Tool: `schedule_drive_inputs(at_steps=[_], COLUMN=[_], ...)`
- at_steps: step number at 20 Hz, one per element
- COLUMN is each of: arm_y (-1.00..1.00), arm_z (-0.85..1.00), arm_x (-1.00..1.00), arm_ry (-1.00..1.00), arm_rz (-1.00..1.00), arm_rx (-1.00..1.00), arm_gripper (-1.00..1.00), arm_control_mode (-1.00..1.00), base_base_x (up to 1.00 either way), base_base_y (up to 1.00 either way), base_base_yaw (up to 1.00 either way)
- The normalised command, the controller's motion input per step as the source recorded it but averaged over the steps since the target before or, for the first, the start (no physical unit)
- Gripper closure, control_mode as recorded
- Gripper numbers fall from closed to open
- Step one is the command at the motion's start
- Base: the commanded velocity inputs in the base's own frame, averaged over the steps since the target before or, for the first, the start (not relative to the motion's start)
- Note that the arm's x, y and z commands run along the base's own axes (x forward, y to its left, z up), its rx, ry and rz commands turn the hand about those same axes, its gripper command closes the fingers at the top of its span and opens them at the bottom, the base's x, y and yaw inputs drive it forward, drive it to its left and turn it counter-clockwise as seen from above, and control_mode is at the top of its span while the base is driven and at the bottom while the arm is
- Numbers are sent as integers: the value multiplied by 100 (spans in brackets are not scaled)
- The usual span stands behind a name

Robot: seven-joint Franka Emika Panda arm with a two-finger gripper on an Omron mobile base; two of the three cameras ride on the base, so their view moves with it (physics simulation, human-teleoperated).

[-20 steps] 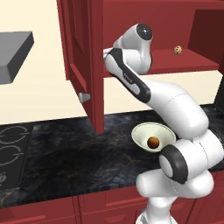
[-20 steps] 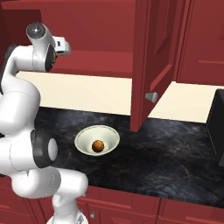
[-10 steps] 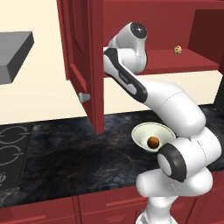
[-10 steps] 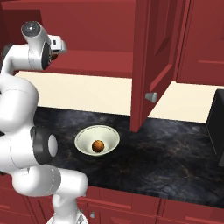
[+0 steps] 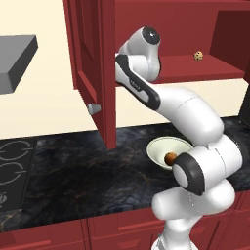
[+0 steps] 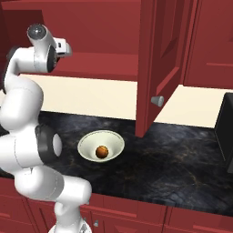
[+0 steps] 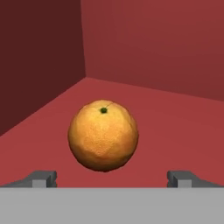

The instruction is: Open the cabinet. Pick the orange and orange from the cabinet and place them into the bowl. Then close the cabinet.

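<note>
The cabinet (image 5: 93,68) stands with its door swung out, so the arm can reach onto the shelf inside. Below the cabinet, on the dark surface (image 6: 182,164), the bowl (image 6: 101,146) already holds one orange (image 6: 102,152). The second orange (image 7: 103,135) rests on the cabinet shelf near its inner corner. The end effector (image 7: 112,178) faces it with fingers wide apart, one on each side, holding nothing, which looks ready for a grasp. A speckled ball (image 5: 198,56) lies further along the shelf.
</note>
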Motion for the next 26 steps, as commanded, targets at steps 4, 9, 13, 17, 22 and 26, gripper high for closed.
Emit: schedule_drive_inputs(at_steps=[4, 9, 13, 17, 22, 26], arm_y=[12, 8, 12, 13, 7, 1], arm_z=[-6, 0, -1, -2, -11, -21], arm_x=[21, 26, 24, 16, 3, 3], arm_ry=[0, 0, 0, 1, 3, 0], arm_rz=[0, 0, 0, 0, 0, 0], arm_rx=[0, 0, 0, 0, 0, 0], arm_gripper=[-100, -100, -100, -100, 100, 100], arm_control_mode=[-100, -100, -100, -100, -100, -100], base_base_x=[0, 0, 0, 0, 0, 0], base_base_y=[0, 0, 0, 0, 0, 0], base_base_yaw=[0, 0, 0, 0, 0, 0])
